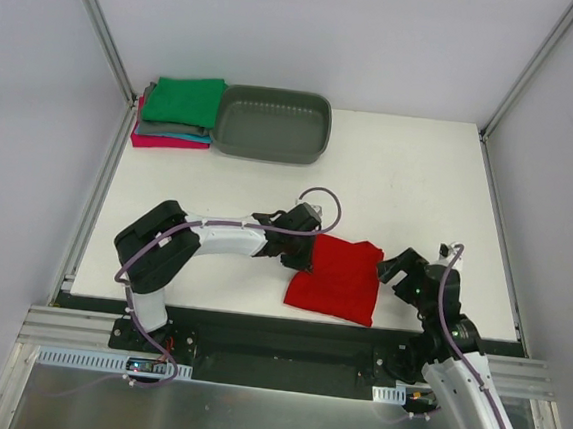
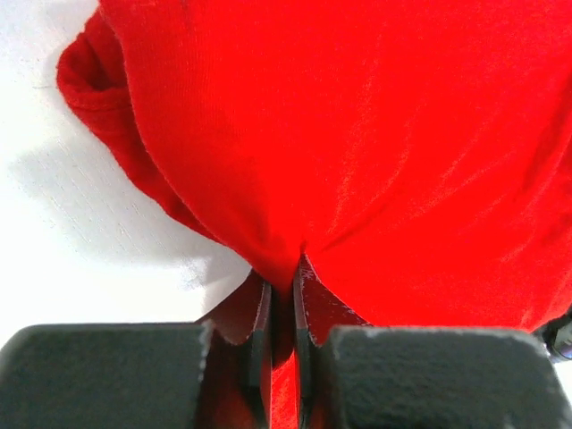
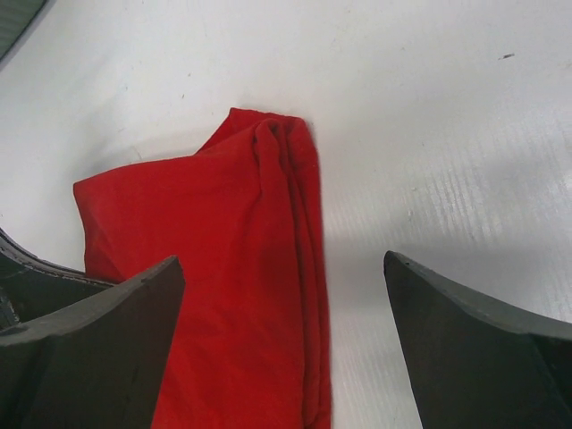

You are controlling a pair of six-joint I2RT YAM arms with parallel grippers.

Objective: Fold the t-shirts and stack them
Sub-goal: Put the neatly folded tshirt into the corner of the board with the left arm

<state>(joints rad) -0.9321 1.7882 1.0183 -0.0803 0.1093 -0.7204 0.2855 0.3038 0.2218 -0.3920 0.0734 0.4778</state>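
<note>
A bright red t-shirt (image 1: 339,277) lies partly folded on the white table near the front edge. My left gripper (image 1: 305,252) is at its left edge, shut on a pinch of the red cloth (image 2: 357,161), which bunches between the closed jaws (image 2: 282,295). My right gripper (image 1: 394,267) stands open just right of the shirt, its fingers straddling the shirt's folded right edge (image 3: 286,268) without touching it. At the back left sits a stack of folded t-shirts (image 1: 179,115), green on top, then grey, teal and magenta.
A grey oval plastic tub (image 1: 272,123) stands beside the stack at the back. Metal frame posts rise at the table's back corners. The table's front edge (image 1: 287,318) runs just below the red shirt.
</note>
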